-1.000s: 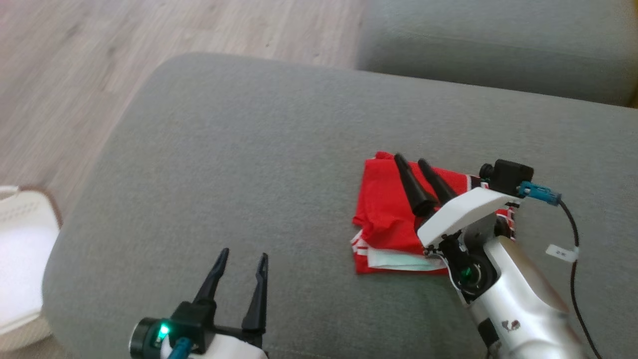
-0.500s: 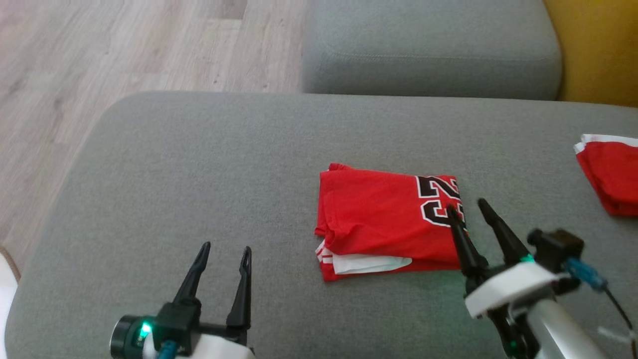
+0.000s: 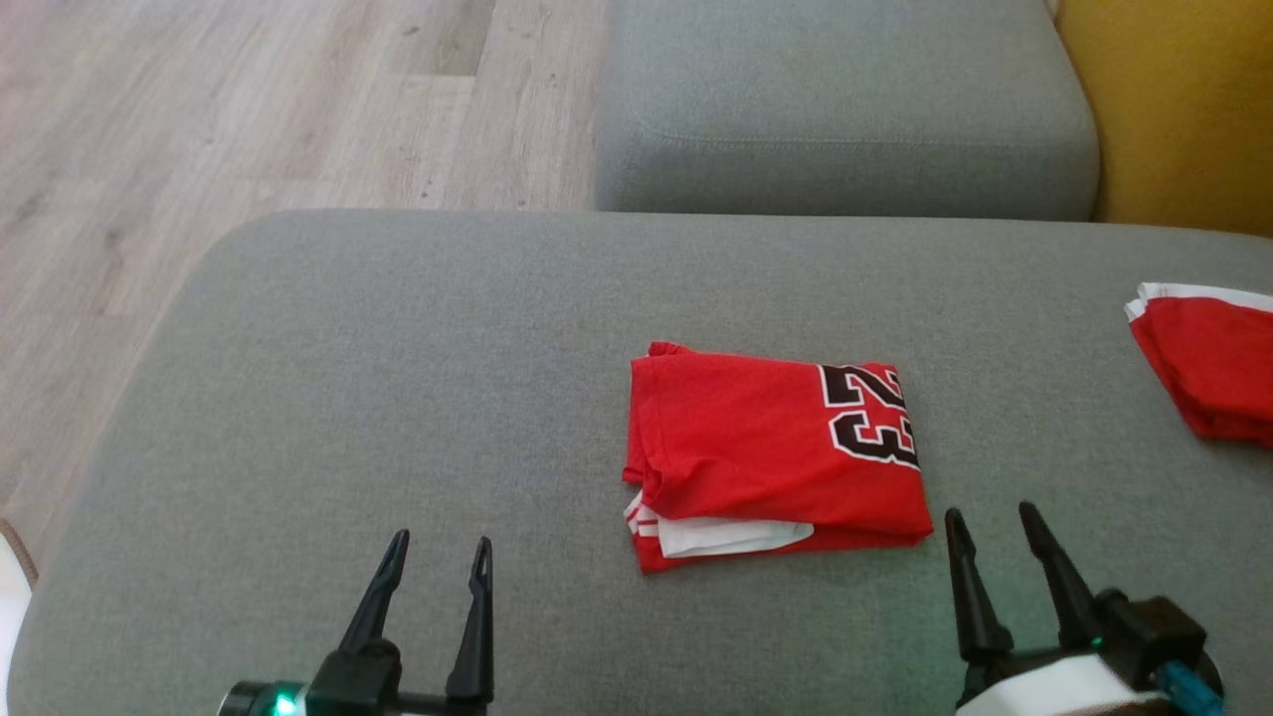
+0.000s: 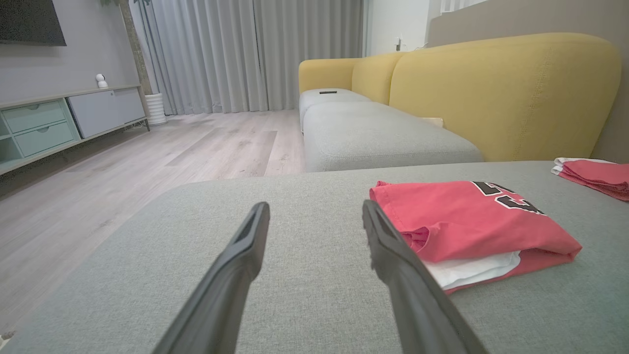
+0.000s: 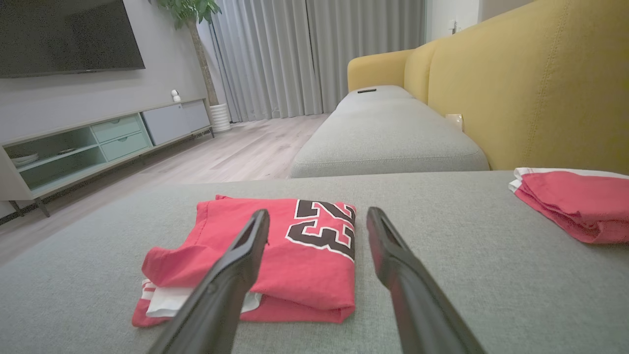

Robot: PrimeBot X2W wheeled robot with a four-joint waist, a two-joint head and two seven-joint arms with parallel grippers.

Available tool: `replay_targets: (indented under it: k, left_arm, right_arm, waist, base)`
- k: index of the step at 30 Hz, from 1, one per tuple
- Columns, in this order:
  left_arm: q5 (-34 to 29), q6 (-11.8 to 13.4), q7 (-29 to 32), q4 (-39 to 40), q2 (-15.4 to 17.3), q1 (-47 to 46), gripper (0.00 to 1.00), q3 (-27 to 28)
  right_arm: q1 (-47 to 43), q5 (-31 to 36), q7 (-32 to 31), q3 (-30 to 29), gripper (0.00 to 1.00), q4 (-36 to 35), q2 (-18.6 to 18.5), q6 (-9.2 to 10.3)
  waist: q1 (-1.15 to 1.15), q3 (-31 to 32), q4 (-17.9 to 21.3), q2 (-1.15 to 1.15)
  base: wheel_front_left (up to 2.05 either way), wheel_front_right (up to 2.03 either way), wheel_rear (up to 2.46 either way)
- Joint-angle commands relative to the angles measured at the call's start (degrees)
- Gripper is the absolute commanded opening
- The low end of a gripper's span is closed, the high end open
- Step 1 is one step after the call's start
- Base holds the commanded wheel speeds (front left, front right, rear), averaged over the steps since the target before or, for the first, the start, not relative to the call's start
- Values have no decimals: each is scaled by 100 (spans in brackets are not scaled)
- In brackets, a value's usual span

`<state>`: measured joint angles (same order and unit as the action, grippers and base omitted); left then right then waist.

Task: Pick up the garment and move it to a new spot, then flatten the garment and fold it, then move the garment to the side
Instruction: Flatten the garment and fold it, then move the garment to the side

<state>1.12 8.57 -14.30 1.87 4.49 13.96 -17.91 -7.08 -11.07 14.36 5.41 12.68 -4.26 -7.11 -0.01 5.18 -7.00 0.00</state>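
The folded garment [image 3: 766, 438] is soft, matt red cloth with a flat black-and-white print. The sofa seat [image 3: 398, 378] is coarse grey woven fabric, and the backrest [image 4: 501, 93] is smoother yellow upholstery. The floor [image 3: 249, 109] is pale, matt wood plank. The left tool [image 3: 440, 542] and right tool [image 3: 990, 512] have dark, matt, plastic-looking fingers.

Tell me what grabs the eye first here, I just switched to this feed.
The folded red garment with its black number stands out first, lying in the middle of the grey cushion. A second red garment sits at the cushion's right edge, in front of the yellow sofa back. The left gripper and right gripper hover open at the near side, holding nothing.
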Motion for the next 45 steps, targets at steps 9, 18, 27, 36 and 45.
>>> replay_targets:
  k: [9, 18, 27, 36, 45]
  left_arm:
    - [33, 8, -70, 186, -40, -138, 100, 199]
    - [22, -18, -70, 118, -53, -130, 100, 211]
    - [35, -21, -70, 84, -64, -182, 100, 297]
    - [38, -55, -70, 55, -87, -231, 100, 269]
    - [-66, -86, -70, 143, -118, -470, 100, 24]
  right_arm:
    - [-63, 107, 63, 86, 100, -162, 93, -37]
    - [-30, 180, 63, 112, 100, -95, 120, -37]
    - [19, 206, 63, 101, 100, -86, 132, -37]
    - [12, 214, 63, 91, 100, -134, 135, -37]
    - [593, 19, 63, -78, 100, 5, 81, -37]
  waist:
    - [1, 133, -12, 0]
    - [1, 145, -25, 0]
    - [1, 104, 14, 0]
    - [1, 3, -12, 0]
    - [1, -422, -160, 0]
  base:
    - [0, 0, 0]
    - [0, 0, 0]
    - [0, 0, 0]
    - [0, 0, 0]
    - [0, 0, 0]
